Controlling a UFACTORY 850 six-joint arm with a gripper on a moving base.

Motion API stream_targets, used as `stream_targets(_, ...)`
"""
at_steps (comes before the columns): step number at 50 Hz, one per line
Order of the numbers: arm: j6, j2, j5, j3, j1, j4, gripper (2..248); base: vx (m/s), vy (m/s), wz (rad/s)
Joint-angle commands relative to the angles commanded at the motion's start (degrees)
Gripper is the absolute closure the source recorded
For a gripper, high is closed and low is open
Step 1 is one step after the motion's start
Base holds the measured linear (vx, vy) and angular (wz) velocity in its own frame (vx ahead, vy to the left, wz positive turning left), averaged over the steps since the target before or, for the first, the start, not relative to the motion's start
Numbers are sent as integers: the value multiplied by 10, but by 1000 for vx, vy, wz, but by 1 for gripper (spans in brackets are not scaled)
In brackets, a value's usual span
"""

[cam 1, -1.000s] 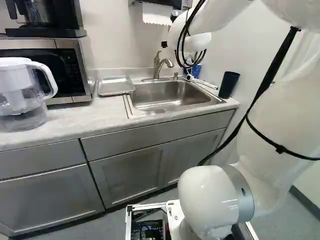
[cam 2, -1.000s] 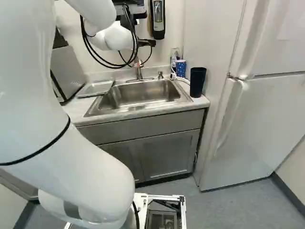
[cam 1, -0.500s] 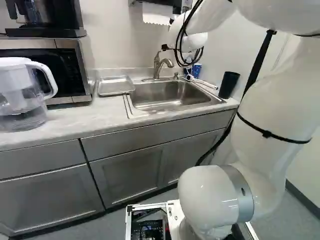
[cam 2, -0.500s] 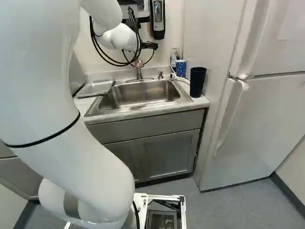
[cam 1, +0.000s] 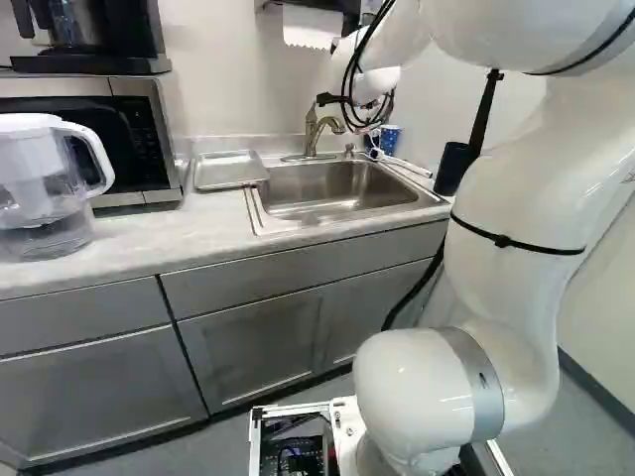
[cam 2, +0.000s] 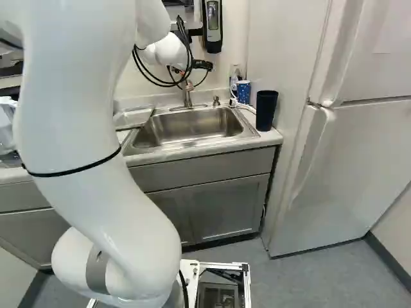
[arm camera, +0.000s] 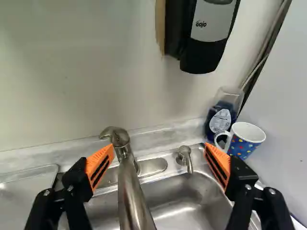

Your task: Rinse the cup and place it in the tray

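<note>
In the right base view the gripper (cam 2: 203, 65) hangs above the back of the sink, near the faucet (cam 2: 187, 96). The wrist view shows the gripper (arm camera: 159, 151) open and empty, its orange-padded fingers wide apart with the faucet rising between them. A blue dotted cup with a handle (arm camera: 245, 140) stands beyond one finger, at the sink's back corner. A dark tumbler (cam 2: 266, 110) stands upright on the counter beside the sink. The metal tray (cam 1: 230, 171) lies on the counter at the sink's other side, and the sink (cam 1: 337, 190) is between.
A blue bottle (arm camera: 223, 112) stands behind the dotted cup, and a soap dispenser (arm camera: 206, 36) hangs on the wall. White cables lie near the cup. The left base view has a water pitcher (cam 1: 40, 188) and a microwave (cam 1: 129, 139); a fridge (cam 2: 347, 160) stands right of the counter.
The arm has swung, its upper links going left in the left base view and right in the right base view, while the wrist has shifted slightly toward the sink. Base, cups and tray have stayed.
</note>
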Motion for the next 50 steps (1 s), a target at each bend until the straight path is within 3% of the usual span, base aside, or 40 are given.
stream_targets(25, 0, -63, -24, -70, 11, 3, 3, 0, 0, 0)
stream_targets(50, 0, -100, 17, -113, 11, 17, 3, 0, 0, 0)
